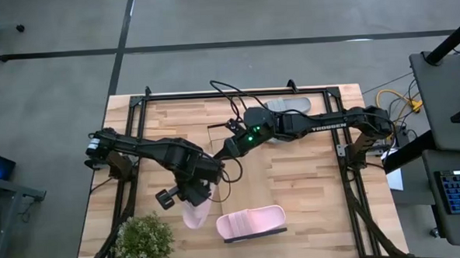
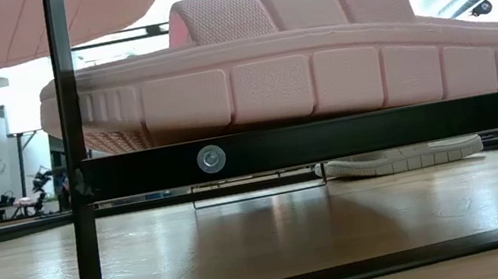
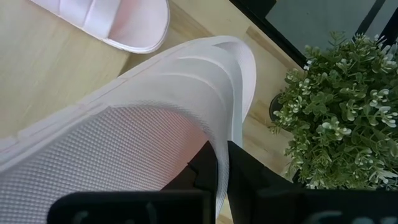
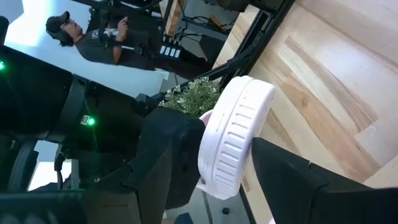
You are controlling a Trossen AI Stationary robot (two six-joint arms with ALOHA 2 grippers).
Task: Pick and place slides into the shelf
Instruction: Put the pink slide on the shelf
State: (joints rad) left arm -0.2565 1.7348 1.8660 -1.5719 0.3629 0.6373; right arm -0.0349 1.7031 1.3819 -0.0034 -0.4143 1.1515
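Observation:
My left gripper (image 1: 191, 197) hangs over the table's near left part, shut on a pale pink slide (image 1: 196, 214). This slide's sole also shows at the top left of the low view (image 2: 36, 18). The second pink slide (image 1: 251, 221) lies sole-down on the shelf (image 2: 330, 136) near the front edge. A grey slide (image 1: 287, 105) rests on the table at the far side, partly under the right arm. My right gripper (image 1: 219, 150) is open above the table's middle. It points toward the held slide (image 4: 236, 137) and has its fingers around the slide's end. My left gripper pinches the edge of the pink slide's wide strap (image 3: 219, 163) between its two fingers, one finger (image 3: 202, 174) under the strap and the other (image 3: 255, 183) outside it. The fingers come steeply from above. The slide hangs below them, lifted clear of the table.
A potted green plant (image 1: 144, 240) stands at the table's near left corner, close beside the held slide. Black frame rails (image 1: 130, 149) run along the table's left and right sides. A person shows in the room beyond (image 4: 93, 37). Bare wood lies at the near right (image 1: 318, 195).

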